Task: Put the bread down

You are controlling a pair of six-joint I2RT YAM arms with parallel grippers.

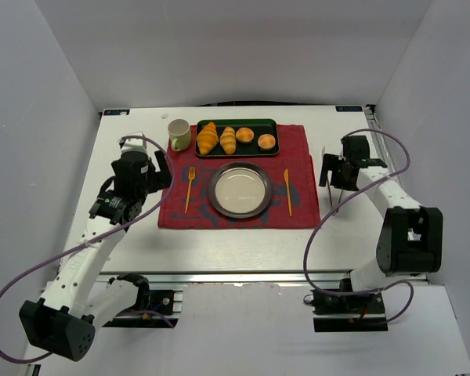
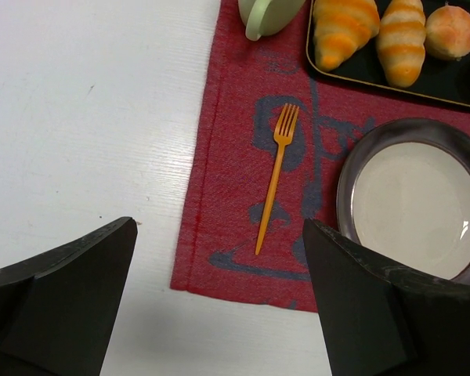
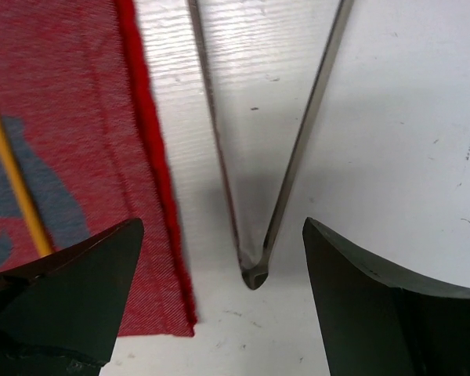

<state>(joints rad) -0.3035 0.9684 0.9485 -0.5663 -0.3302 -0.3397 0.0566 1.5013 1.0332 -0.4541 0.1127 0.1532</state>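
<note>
The left arm is held high, its left gripper (image 2: 219, 227) spread at the left edge of the red mat (image 1: 298, 211). The right gripper (image 3: 223, 223) hangs spread over metal tongs (image 3: 298, 149) just off the mat's right edge. The bread (image 1: 228, 139) lies in the black tray (image 1: 235, 121) at the mat's far edge, well apart from both.

- The bread (image 1: 228, 140) is a slim, elongated roll. It is golden-orange, with paler ridges across it that divide it into segments, and it narrows toward its ends.
- It lies flat and loose in the dark tray (image 1: 251, 150) on the far part of the red mat (image 1: 298, 141), with its long axis running near to far.
- It is second from the left in the row. The wider croissant (image 1: 207, 138) is just beside it on the left, and a small round bun (image 1: 244, 135) is on its right.
- It looks whole.
</note>
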